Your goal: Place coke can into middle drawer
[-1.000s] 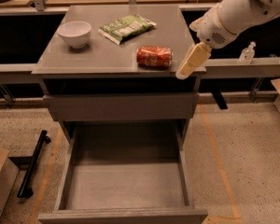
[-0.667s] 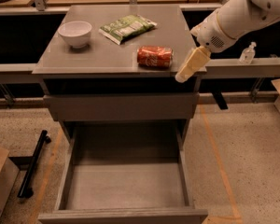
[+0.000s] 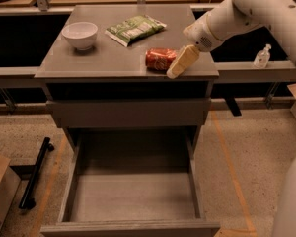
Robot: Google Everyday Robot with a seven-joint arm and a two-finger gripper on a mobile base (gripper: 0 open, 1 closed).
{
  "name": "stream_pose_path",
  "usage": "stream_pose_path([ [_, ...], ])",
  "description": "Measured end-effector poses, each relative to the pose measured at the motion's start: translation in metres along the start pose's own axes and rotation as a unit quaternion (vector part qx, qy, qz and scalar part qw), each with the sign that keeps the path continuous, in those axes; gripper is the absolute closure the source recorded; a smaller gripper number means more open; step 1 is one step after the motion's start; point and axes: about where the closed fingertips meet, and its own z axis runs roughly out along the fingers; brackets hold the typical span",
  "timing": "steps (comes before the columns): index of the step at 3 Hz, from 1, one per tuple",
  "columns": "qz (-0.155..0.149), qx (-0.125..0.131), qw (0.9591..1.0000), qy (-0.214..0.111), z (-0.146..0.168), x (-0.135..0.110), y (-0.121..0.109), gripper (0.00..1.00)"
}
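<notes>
The coke can [image 3: 160, 59] lies on its side on the grey cabinet top [image 3: 103, 58], near the front right. My gripper [image 3: 180, 63] hangs from the white arm [image 3: 237, 14] that comes in from the upper right. It is at the can's right end and overlaps it in the camera view. I cannot tell whether it touches the can. The middle drawer [image 3: 133, 196] is pulled out wide below the cabinet, with its grey floor bare.
A white bowl [image 3: 80, 33] and a green snack bag [image 3: 134, 29] sit at the back of the cabinet top. A shut drawer front [image 3: 128, 112] lies above the open one. A small bottle [image 3: 262, 57] stands on the right ledge. A black bar [image 3: 35, 179] and a cardboard box [image 3: 0, 191] are on the floor at left.
My gripper has moved left along the front of the cabinet top, from clear of the can to its right end. The can and drawer have not moved.
</notes>
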Motion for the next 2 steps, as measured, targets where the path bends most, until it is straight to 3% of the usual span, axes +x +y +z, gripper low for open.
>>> stream_pose_path([
  [1, 0.003, -0.013, 0.9997, -0.019, 0.028, -0.011, -0.012, 0.0],
  [2, 0.005, -0.02, 0.9996, -0.018, 0.048, -0.019, -0.013, 0.18],
])
